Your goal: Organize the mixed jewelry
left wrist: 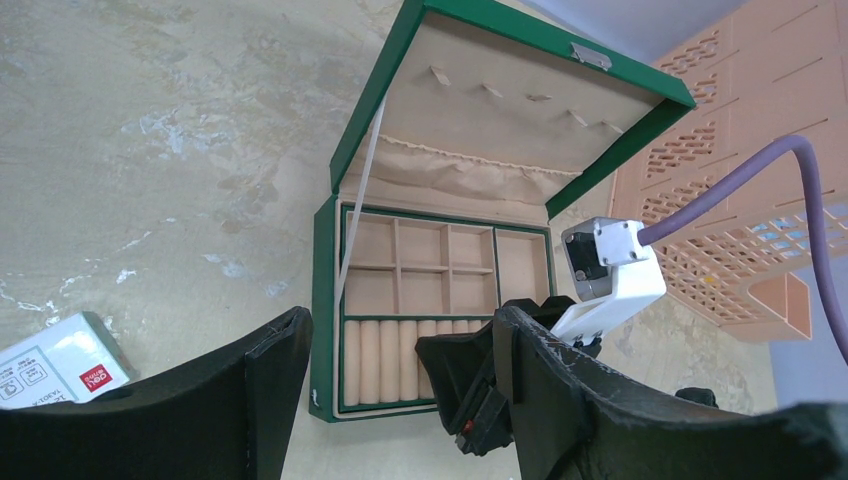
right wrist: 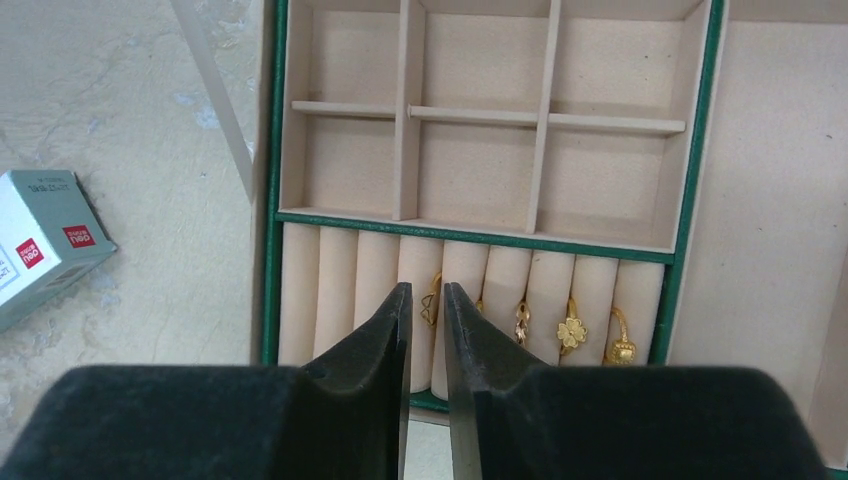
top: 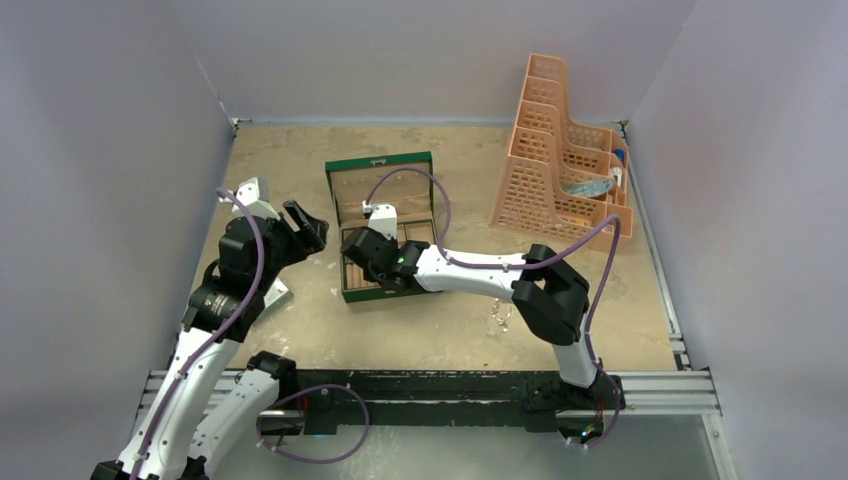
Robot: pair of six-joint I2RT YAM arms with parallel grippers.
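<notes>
Left fingers: spread wide with nothing between them, held above the worktop. In the top view the jewelry box is at their 3 o'clock.
Small carton: red-labelled, lying on the worktop at 9 o'clock of the box, apart from it.
Jewelry box: lid up, upper compartments bare, ring rolls along the near edge.
Gold rings: seated in the slots between the rolls, toward the right end of the row.
Leftmost ring: at 12 o'clock of the right fingertips, in line with the slit between them, touching or nearly so.
Right fingers: almost closed, with only a thin slit left; I cannot tell whether they pinch that ring.
Risk one: the broad tips could drag the ring out of its slot when they pull away, or nudge its neighbour at 3 o'clock, because the slots sit close together.
Risk two: pressing down on the rolls could slide or tip the box.
Pale speck: on the worktop at 4 o'clock of the box and too small to name; possibly jewelry not yet sorted.
Lattice rack: peach, at 2 o'clock, uninvolved.
</notes>
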